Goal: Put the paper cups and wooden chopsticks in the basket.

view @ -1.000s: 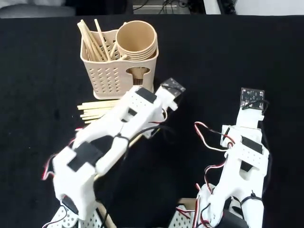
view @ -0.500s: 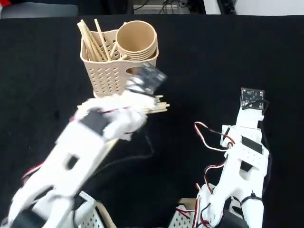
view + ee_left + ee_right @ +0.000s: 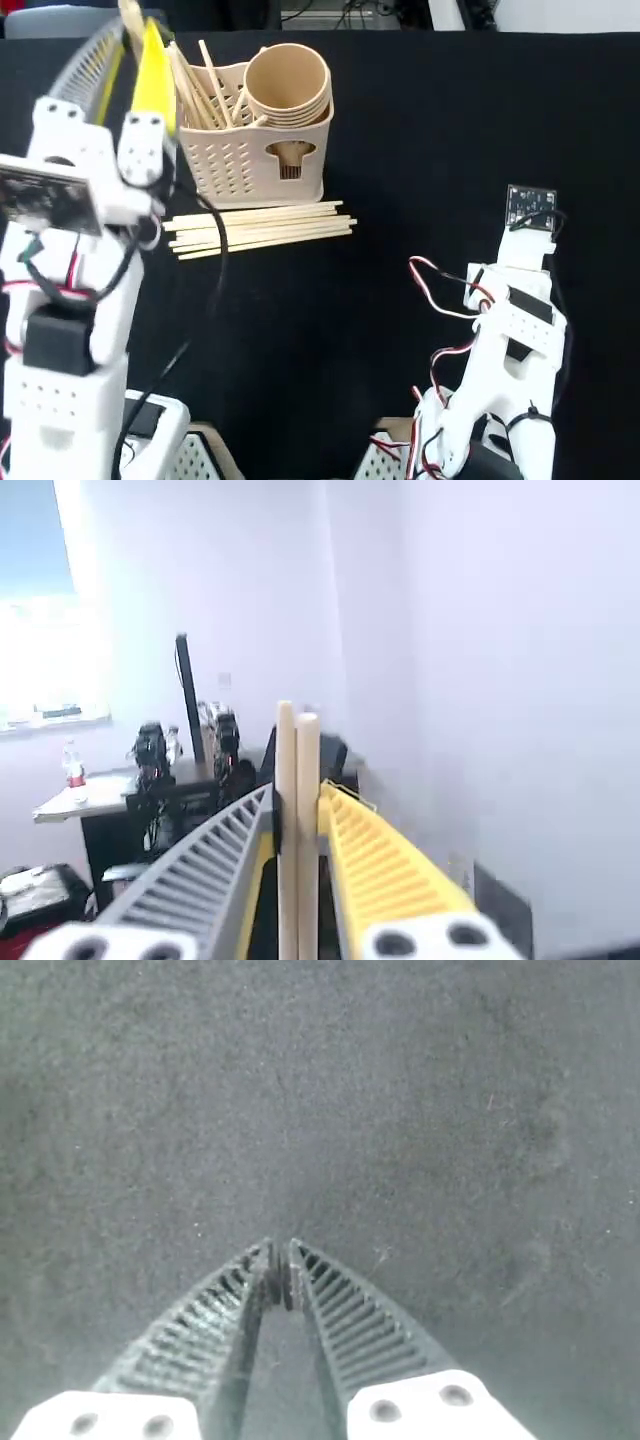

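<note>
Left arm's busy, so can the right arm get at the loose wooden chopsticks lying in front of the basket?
Probably yes: nothing stands between the right gripper and the loose pale wooden chopsticks on the table, and the left gripper is raised aside. The right fingers would need opening.

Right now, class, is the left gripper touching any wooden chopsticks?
Touching. The left wrist view shows two wooden chopsticks pinched between the jaws of the left gripper, with no gap.

No legible text or signs
</note>
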Robot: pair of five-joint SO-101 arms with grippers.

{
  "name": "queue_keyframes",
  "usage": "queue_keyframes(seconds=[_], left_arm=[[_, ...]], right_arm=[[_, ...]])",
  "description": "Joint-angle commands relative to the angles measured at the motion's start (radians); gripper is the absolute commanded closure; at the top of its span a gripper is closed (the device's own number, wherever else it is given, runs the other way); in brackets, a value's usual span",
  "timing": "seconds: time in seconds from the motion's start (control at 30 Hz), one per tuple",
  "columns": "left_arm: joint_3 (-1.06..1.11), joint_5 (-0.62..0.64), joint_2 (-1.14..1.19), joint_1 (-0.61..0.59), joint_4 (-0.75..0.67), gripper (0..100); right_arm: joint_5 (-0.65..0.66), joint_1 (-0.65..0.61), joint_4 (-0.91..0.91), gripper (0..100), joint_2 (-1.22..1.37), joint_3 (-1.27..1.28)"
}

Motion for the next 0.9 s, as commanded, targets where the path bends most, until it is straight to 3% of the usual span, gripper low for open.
queue_keyframes(seconds=[0.0, 0.2, 0.57, 0.87], left_arm=[[-0.186, 0.098, 0.184, -0.021, -0.132, 97], [-0.375, 0.117, 0.425, -0.022, -0.138, 97], [-0.381, 0.118, 0.640, -0.091, -0.144, 97], [-0.311, 0.319, 0.651, -0.094, -0.110, 96]], right_arm=[[0.006, -0.014, -0.020, 97.3, 0.008, -0.002], [0.006, -0.015, -0.020, 97.3, 0.008, -0.002], [0.008, -0.014, -0.020, 97.3, 0.008, -0.002], [0.008, -0.012, -0.020, 97.3, 0.008, -0.002]])
